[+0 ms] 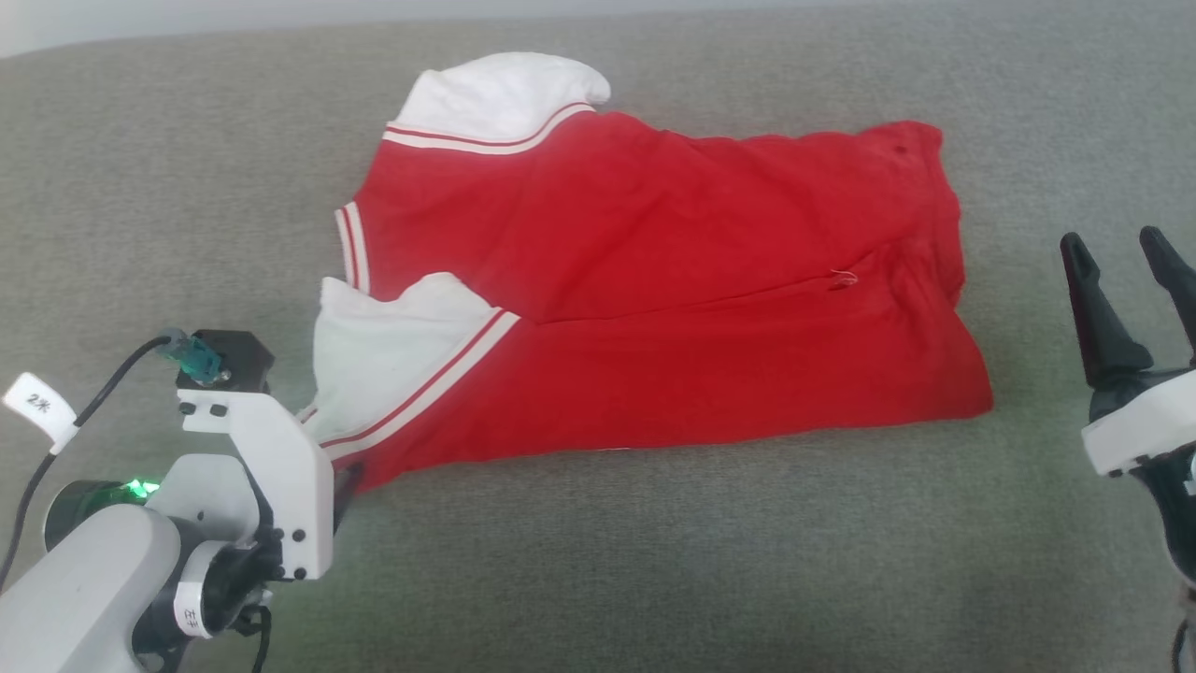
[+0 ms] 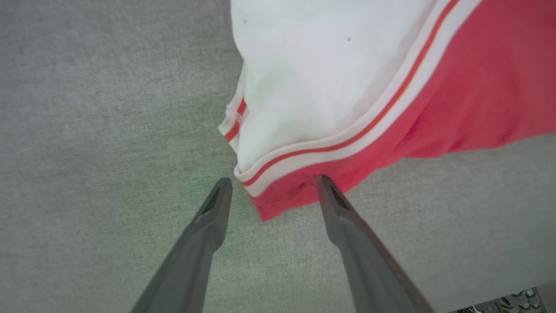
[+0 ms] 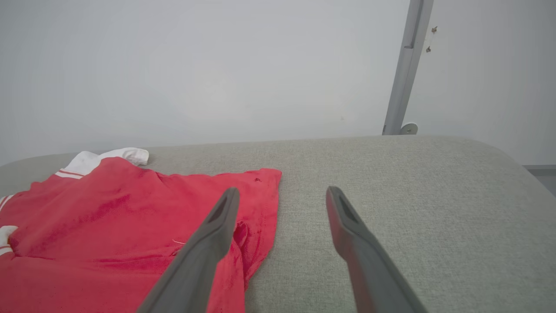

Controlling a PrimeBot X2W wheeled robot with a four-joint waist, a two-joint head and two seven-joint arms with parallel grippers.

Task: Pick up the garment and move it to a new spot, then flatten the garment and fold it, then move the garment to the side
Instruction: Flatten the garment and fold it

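The garment lies folded lengthwise on the grey cushion, plain red side up, with white sleeves and striped trim at its left end. Its lettering is hidden. My left gripper is open, low at the garment's near left corner, and the red corner lies between its fingertips. In the head view the left wrist housing covers those fingers. My right gripper stands open and empty just off the garment's right end. In the right wrist view its left finger overlaps the red hem.
A grey fabric cushion carries everything, with bare room in front of and to the right of the garment. Behind it rise a pale wall and a metal pole. A black cable runs to my left wrist.
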